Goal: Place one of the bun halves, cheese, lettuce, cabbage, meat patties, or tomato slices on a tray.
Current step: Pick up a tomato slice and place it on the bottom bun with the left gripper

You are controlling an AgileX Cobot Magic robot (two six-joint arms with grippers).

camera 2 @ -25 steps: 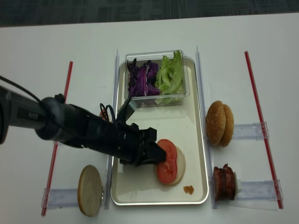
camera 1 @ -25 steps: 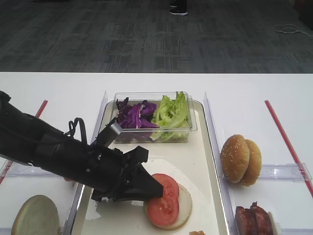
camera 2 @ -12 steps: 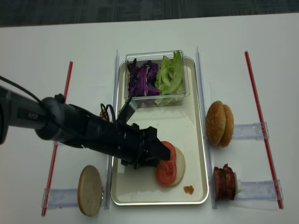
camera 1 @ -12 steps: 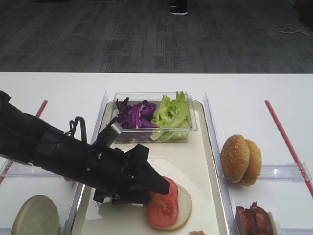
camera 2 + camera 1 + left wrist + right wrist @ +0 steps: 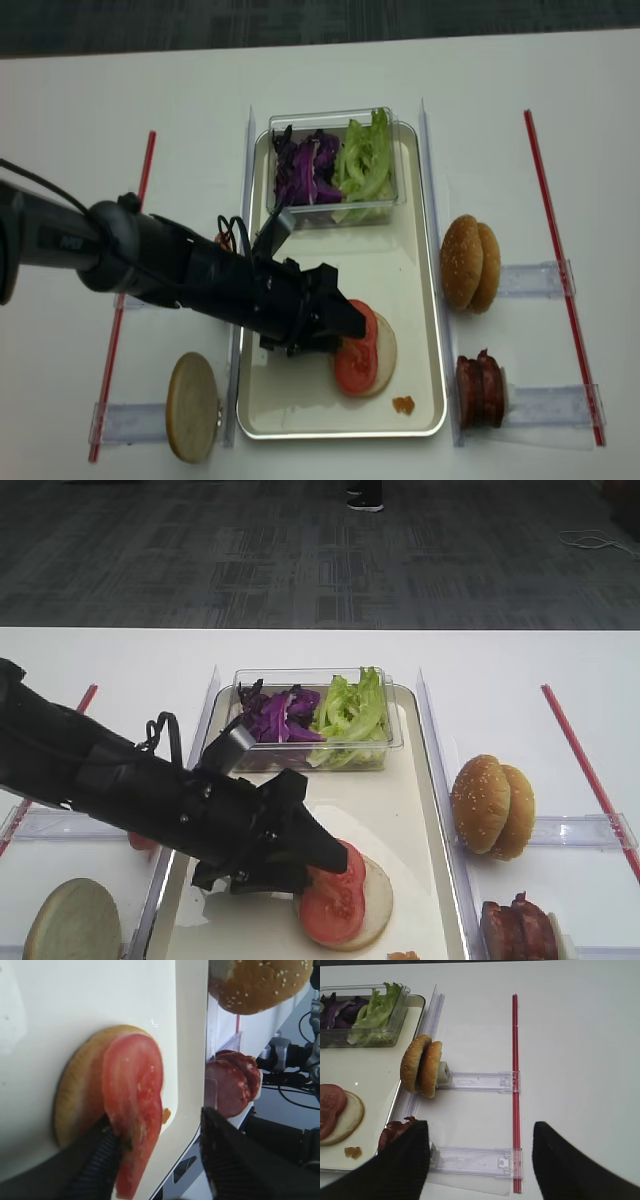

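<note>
On the far left a pale bun half [image 5: 191,406] stands in its clear holder, off the tray [image 5: 420,300]. My left gripper [image 5: 345,322] hangs low over the tray with jaws apart, one fingertip touching the tomato slice [image 5: 357,360] lying on the bun base [image 5: 384,352], apparently just released. Further right, my right gripper [image 5: 477,1157] waits open above the white table [image 5: 580,1035]; grey carpet lies beyond.

The left arm [image 5: 150,265] reached in low from the left, its gripper [image 5: 325,865] angled down with jaws spread apart. The right gripper [image 5: 477,1157] hovered near, jaws wide.
</note>
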